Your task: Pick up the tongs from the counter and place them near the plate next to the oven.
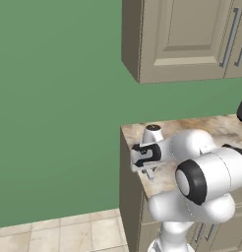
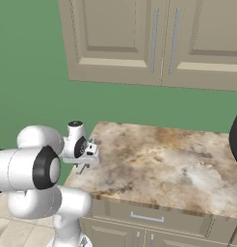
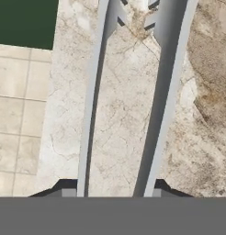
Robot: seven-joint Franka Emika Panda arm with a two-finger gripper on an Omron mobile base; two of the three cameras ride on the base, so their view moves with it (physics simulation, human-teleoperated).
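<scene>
My gripper (image 3: 110,193) sits low over the tongs (image 3: 133,92), fingers spread outside both arms.
The tongs lie flat on the surface (image 2: 164,159) by its left end, long axis running straight away between my fingertips; I'd close across it.

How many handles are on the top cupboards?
2 in the right base view: two upright silver bar handles, side by side where the cupboard doors meet above the counter. More may be out of frame.
</scene>
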